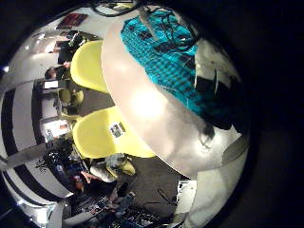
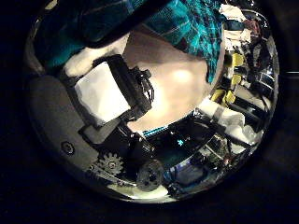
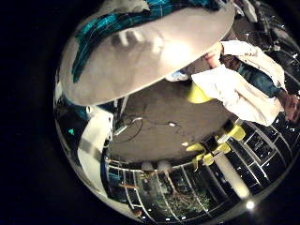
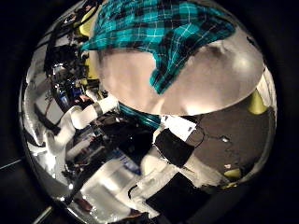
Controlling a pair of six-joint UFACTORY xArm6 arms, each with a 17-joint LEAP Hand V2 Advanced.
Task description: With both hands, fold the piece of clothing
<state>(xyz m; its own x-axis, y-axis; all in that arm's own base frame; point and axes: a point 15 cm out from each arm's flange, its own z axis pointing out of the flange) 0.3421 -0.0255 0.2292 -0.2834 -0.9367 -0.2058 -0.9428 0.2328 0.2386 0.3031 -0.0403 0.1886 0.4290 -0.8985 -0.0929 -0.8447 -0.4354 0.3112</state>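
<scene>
A checked garment lies spread on a pale table in the left little finger side palm view, some way from that palm. The left thumb side palm view shows the garment on the table beyond my left hand. Its fingers reach out relaxed and hold nothing. In the right thumb side palm view the garment lies flat on the table, away from my right hand. Its fingers are relaxed and hold nothing. The right little finger side palm view shows the garment at the table's far part.
Two chairs stand against the table's edge in the left little finger side palm view. A white robot arm shows beside the table.
</scene>
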